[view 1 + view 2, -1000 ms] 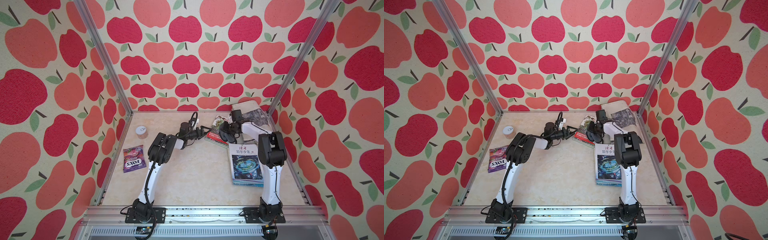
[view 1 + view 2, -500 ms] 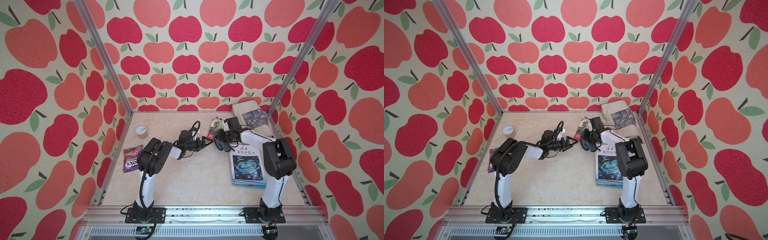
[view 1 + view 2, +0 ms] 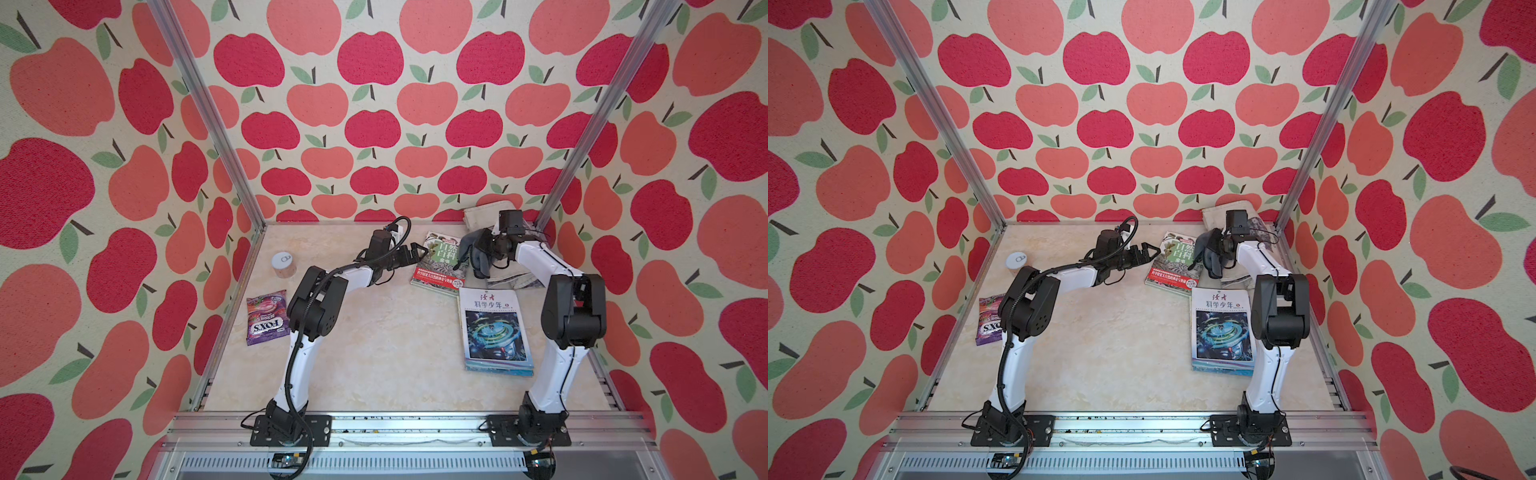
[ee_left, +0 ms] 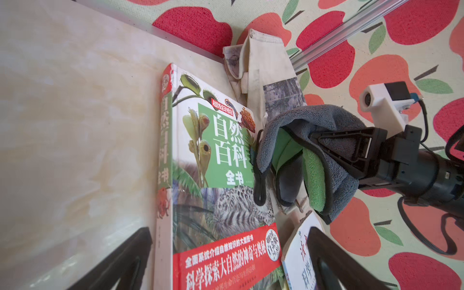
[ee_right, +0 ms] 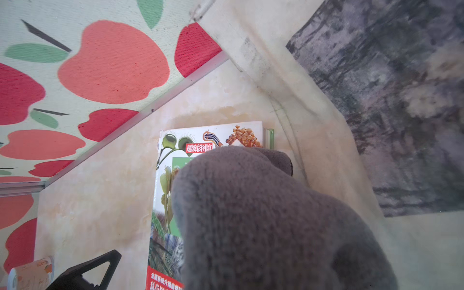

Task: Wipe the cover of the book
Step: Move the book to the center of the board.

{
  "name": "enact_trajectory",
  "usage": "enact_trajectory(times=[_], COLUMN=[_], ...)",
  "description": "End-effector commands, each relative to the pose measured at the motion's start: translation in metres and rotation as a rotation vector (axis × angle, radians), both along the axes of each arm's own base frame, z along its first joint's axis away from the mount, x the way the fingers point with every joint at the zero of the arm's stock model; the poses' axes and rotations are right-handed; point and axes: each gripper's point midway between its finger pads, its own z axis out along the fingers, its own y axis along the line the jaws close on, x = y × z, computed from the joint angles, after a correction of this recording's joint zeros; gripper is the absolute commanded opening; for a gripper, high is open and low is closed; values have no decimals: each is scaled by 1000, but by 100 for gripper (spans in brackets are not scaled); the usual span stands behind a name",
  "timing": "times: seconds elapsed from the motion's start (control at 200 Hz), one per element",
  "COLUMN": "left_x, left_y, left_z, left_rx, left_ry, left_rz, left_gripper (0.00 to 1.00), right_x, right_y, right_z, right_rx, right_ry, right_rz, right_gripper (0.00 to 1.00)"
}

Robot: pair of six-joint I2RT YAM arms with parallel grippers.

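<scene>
The nature encyclopedia (image 3: pixel 438 262) lay at the table's (image 3: pixel 374 332) one o'clock. The right gripper (image 3: pixel 492 248) pinched a grey-green cloth (image 3: pixel 476 254) at its three o'clock edge, poised to wipe. The left gripper (image 3: pixel 423 252) gaped at nine o'clock, likely to steady it.

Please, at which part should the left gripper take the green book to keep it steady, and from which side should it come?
Probably its spine edge. The green book lies flat, thick spine facing the open left gripper, so come in low from the robot's left. The opposite edge is crowded by the cloth that the right gripper holds.
</scene>
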Motion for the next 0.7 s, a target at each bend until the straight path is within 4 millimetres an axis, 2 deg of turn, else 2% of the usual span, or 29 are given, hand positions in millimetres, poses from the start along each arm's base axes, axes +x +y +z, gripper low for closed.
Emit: enact_trajectory(times=[0.0,0.13,0.32,0.475,0.696], left_x=[18,26,34,16,-12], left_y=[6,-5,-16,-27,-6], left_z=[-31,-29,-36,-42,-64], left_rx=[74,82,7,-23,-85], left_ry=[27,-43,52,119,298], left_rz=[26,-10,-47,-102,-73], left_gripper=[99,99,99,99,99], right_x=[7,16,10,-4,-35], right_y=[-10,-10,19,51,95], right_z=[-23,-41,-80,-97,-118], right_rx=[-62,-63,39,112,173], right_ry=[86,139,222,256,290], right_rz=[-20,-2,64,149,247], right_gripper=[2,2,2,2,2])
